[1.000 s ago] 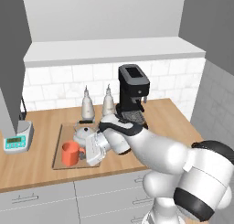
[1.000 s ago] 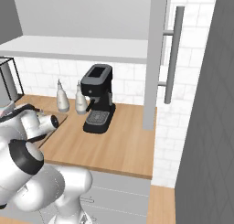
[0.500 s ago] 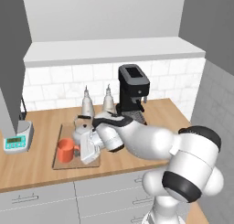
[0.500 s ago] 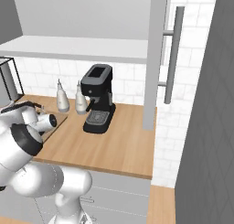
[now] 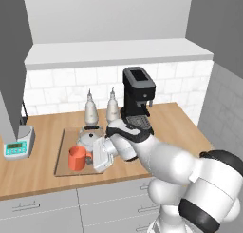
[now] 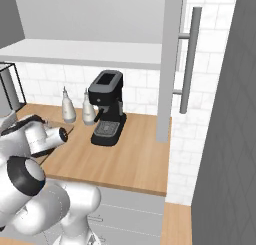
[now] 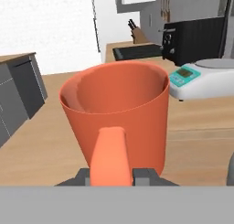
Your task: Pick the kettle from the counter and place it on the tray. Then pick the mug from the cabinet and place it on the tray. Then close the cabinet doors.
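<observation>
1. Scale (image 5: 18, 146) sits well to the left of the claw (image 5: 91, 157), on the surface (image 5: 33, 172).
2. Since a second ago the arm has carried the mug (image 5: 77, 158) slightly rightward. It is now over the left part of the tray (image 5: 60, 153), low enough that it may be touching.
3. Claw clenched on the mug's handle (image 7: 109, 152), one fingertip (image 7: 147, 175) on each side; mug upright.
4. Kettle (image 5: 88, 138) is on the tray just behind the claw. Judgement: release is next, then the cabinet doors.
5. Hard to tell: whether the mug base rests on the tray; the hand view cuts it off.
6. Coffee machine (image 5: 138, 96) stands to the right; right cabinet door (image 6: 170, 64) hangs open.
</observation>
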You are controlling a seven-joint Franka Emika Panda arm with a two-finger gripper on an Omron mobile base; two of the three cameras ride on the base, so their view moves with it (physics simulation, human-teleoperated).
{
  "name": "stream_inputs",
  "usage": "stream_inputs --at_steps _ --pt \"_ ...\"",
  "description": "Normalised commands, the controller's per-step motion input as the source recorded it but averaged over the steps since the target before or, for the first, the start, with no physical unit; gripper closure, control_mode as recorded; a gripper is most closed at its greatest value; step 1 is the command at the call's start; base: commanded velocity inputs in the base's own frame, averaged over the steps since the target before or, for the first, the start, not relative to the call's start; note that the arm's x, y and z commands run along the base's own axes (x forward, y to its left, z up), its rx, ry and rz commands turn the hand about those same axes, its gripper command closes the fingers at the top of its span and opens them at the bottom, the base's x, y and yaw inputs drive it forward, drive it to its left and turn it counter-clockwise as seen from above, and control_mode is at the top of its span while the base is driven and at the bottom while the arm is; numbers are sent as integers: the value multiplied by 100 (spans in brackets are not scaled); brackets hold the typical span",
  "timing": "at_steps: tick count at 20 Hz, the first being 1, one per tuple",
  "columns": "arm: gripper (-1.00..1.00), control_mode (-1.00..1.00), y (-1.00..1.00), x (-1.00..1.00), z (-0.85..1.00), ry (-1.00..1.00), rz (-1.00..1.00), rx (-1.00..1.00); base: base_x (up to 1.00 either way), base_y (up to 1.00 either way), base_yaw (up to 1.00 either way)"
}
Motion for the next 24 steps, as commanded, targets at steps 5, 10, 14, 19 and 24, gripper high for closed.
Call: stream_inputs --at_steps 5,10,14,19,24 --pt "100 -100 -23 -34 -7 0 -17 0 0 0 0" --pt "100 -100 0 5 -6 0 -16 0 0 0 0" --pt "100 -100 1 16 -7 0 -16 0 0 0 0" --pt "100 -100 0 27 -17 0 -12 0 0 0 0" --pt "100 -100 0 38 -31 0 -2 0 0 0 0"
